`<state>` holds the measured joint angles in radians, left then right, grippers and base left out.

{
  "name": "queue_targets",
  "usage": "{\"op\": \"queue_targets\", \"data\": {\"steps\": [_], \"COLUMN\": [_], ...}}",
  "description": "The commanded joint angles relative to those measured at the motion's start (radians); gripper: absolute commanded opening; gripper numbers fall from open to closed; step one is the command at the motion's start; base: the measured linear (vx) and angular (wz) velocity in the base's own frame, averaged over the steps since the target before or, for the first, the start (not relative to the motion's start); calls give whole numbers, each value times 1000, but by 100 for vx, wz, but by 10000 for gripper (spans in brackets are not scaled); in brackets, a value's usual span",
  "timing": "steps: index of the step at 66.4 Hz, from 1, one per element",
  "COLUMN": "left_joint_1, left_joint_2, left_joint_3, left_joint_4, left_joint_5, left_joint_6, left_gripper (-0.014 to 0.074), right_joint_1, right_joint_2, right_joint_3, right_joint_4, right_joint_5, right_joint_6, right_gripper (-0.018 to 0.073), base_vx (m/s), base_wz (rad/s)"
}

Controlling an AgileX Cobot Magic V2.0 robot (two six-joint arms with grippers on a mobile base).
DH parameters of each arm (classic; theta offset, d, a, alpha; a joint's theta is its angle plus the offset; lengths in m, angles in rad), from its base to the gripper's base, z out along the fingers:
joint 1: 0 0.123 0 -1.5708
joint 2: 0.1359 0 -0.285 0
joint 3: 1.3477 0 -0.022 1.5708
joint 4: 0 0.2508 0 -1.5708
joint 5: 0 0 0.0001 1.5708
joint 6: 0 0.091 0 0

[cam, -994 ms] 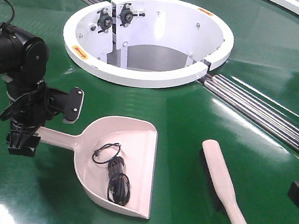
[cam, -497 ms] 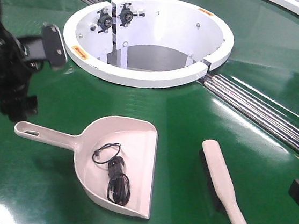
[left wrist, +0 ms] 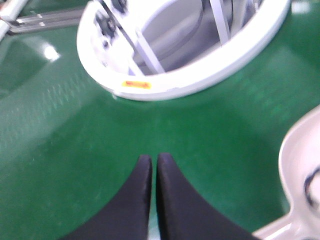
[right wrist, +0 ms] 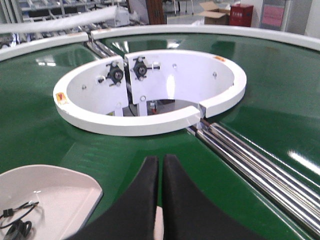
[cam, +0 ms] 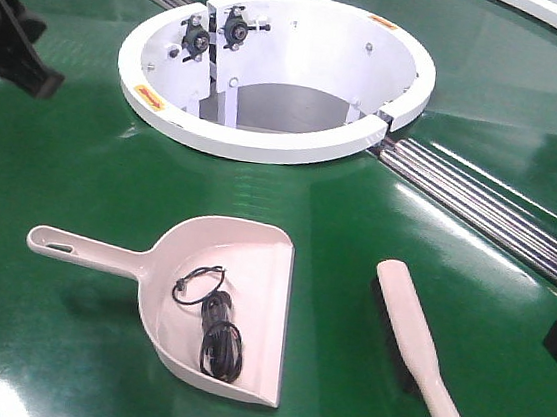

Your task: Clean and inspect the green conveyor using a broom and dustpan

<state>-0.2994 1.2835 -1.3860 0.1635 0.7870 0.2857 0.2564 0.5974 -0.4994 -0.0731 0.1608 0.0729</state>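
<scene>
Broom (cam: 422, 361) placement is what my next move turns on: it lies flat on the green conveyor (cam: 80, 186) at front right, long axis running from its paddle head near the middle down to the handle at the bottom edge, close to my right gripper (right wrist: 160, 165), which sits at the right rim of the front view. Through the right wrist camera I see those fingers pressed together, holding nothing, with a pale sliver between them low down that I judge to be the brush. My left gripper (left wrist: 154, 165) is likewise pinched closed and empty, still moving far off at the upper left, well apart from the dustpan (cam: 232, 309). That pan rests centre-left, handle pointing left, a black cord (cam: 217, 327) coiled inside. I judge the right arm nearer the broom, the left nearer the dustpan handle
</scene>
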Motion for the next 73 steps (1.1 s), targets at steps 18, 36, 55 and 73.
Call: {"op": "queue_targets", "data": {"steps": [18,36,55,73], "left_joint_1": [-5,-5,-5,-5], "left_joint_2": [-335,-575,-640,-640], "left_joint_3": [484,900,930,930], "left_joint_4": [-253,-355,-355,-355], "left_joint_5": [-533,-735,-725,-725], "left_joint_6": [-61,-60,-60,-60], "left_gripper": [-24,-24,-24,-24], "right_joint_1": [-1,-1,-1,-1], "right_joint_2": [-31,-31,-31,-31], "right_joint_3": [170,181,181,181], "right_joint_4": [-9,-9,-9,-9], "right_joint_5": [-235,-236,-236,-236], "right_joint_6": [1,1,1,1], "right_gripper": [-8,-8,-8,-8], "base_vx": [0,0,0,0], "base_wz": [0,0,0,0]}}
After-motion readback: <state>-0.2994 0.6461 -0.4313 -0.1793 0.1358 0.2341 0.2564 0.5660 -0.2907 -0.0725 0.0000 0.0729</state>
